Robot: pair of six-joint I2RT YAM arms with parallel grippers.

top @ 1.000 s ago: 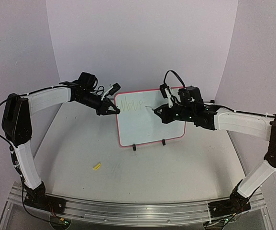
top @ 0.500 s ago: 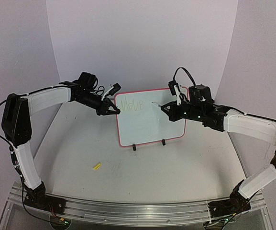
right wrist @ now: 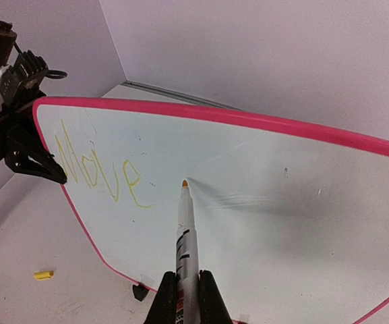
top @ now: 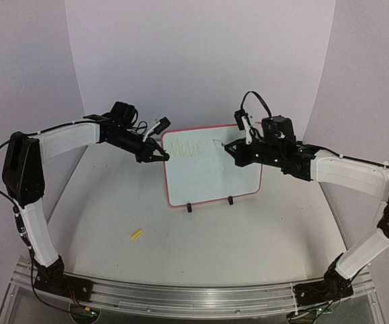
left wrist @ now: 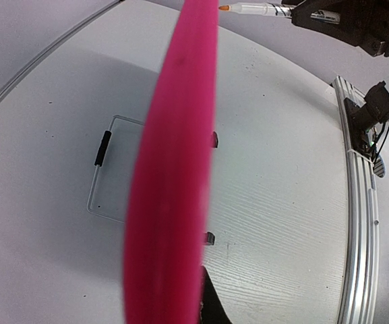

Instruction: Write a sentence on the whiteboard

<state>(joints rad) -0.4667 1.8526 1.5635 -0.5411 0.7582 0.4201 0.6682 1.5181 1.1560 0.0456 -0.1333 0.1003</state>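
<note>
The whiteboard (top: 211, 172) stands upright on two black feet at mid table, pink-red frame all round. One yellow-green word of the sentence (right wrist: 96, 169), "Move", sits at its top left. My left gripper (top: 163, 155) is shut on the board's left frame edge, which fills the left wrist view as a blurred pink band (left wrist: 174, 169). My right gripper (right wrist: 185, 278) is shut on a white marker (right wrist: 185, 233). The marker's orange tip (right wrist: 184, 183) is at the board surface just right of "Move", its shadow meeting it.
A small yellow cap (top: 137, 234) lies on the table front left of the board. Behind the board lies a flat clear rectangle with a black strip (left wrist: 103, 147). The aluminium rail (top: 181, 293) runs along the near edge, and purple walls close in the back and sides.
The right arm has carried the marker a little up and right, at the top line beside "Move". The left arm and the board have not moved.
</note>
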